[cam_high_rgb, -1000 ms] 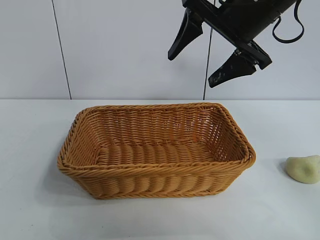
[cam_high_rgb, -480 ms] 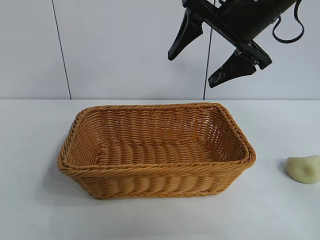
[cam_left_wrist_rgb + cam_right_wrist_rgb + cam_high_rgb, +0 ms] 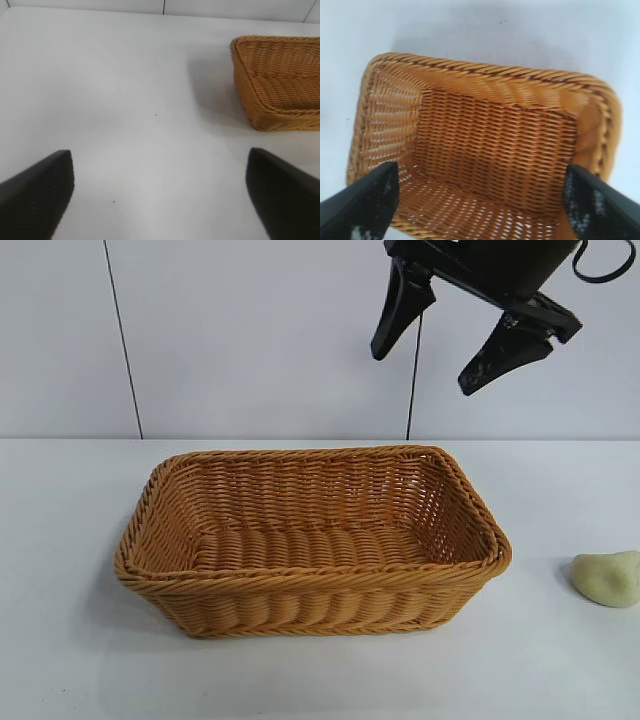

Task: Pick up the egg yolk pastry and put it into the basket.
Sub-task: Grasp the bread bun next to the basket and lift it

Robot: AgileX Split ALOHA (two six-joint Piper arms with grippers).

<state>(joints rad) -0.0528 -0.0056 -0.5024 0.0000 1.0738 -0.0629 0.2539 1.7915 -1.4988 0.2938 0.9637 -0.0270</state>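
The egg yolk pastry (image 3: 607, 578), a small pale cream lump, lies on the white table at the right edge of the exterior view, clear of the basket. The orange-tan wicker basket (image 3: 300, 583) stands empty in the middle. My right gripper (image 3: 422, 372) hangs high above the basket's far right part, open and empty. In the right wrist view it (image 3: 480, 170) looks down into the basket (image 3: 485, 70). My left gripper (image 3: 159, 160) is open and empty over bare table, with a basket corner (image 3: 250, 100) off to one side. It does not show in the exterior view.
A white table (image 3: 60, 540) carries everything, with a pale panelled wall (image 3: 250, 330) behind. Bare table lies between the basket's right end and the pastry.
My right gripper has moved to the right and slightly up above the basket, still open. The basket and the pastry have not moved.
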